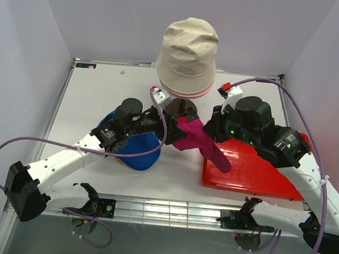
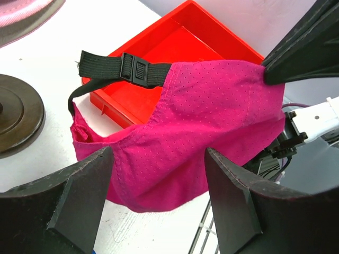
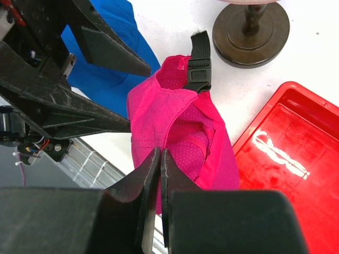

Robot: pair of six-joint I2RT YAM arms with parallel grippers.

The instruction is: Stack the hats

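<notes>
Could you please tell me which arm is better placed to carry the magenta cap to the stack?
The right arm: the right fingers are shut on the magenta cap, while the left fingers stand open.

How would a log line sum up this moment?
right gripper: shut on magenta cap | left gripper: open, at cap's edge | blue cap: on table | beige hat: over pink hat

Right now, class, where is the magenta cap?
In the top view the magenta cap is held mid-table by the right gripper, between the blue cap on the left and the red tray on the right.
</notes>
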